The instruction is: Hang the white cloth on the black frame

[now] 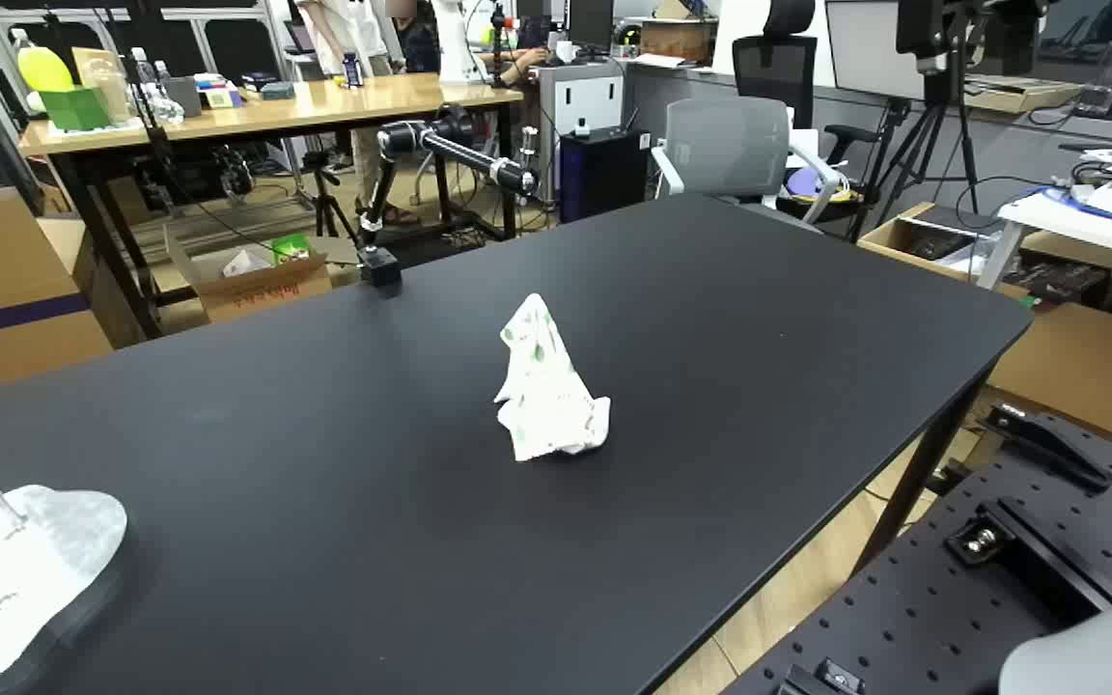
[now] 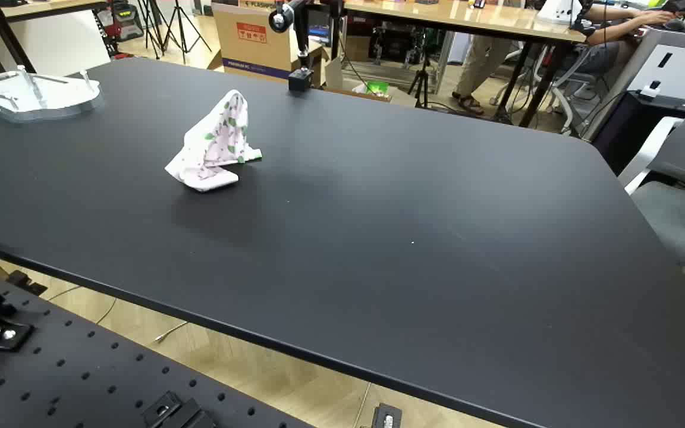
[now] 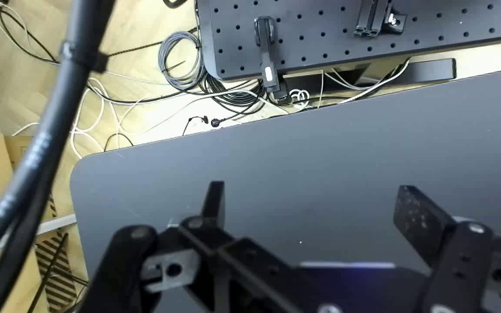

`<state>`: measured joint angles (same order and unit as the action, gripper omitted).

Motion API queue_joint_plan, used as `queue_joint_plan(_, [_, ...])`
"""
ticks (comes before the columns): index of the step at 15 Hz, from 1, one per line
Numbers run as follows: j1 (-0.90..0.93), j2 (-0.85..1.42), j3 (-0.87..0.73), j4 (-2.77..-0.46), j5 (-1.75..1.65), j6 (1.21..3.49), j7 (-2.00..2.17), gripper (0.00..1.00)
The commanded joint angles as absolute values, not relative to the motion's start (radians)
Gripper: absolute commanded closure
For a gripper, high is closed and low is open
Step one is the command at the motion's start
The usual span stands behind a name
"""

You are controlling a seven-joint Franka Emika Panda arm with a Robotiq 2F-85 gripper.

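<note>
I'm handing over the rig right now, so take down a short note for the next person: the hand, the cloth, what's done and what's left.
Hand: open, nothing in its grip.
White cloth: draped in a peak over the small black frame on the table, seen in both exterior views.
Hanging place: the small black frame under the cloth.
Done: the cloth is hung on the black frame.
Left: nothing.
</note>
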<state>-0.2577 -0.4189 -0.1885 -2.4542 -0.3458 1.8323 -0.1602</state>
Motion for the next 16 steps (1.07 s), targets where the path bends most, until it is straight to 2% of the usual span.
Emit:
queue_joint_plan(1, [-0.244,-0.42,-0.201,-2.452,-0.35,1.829,-0.156,0.0])
queue_joint_plan(12, [-0.244,-0.42,-0.201,-2.451,-0.35,1.83,-0.156,0.0])
queue_joint_plan(16, [-0.181,-0.407,-0.151,-2.525,-0.309,1.91,-0.107,0.0])
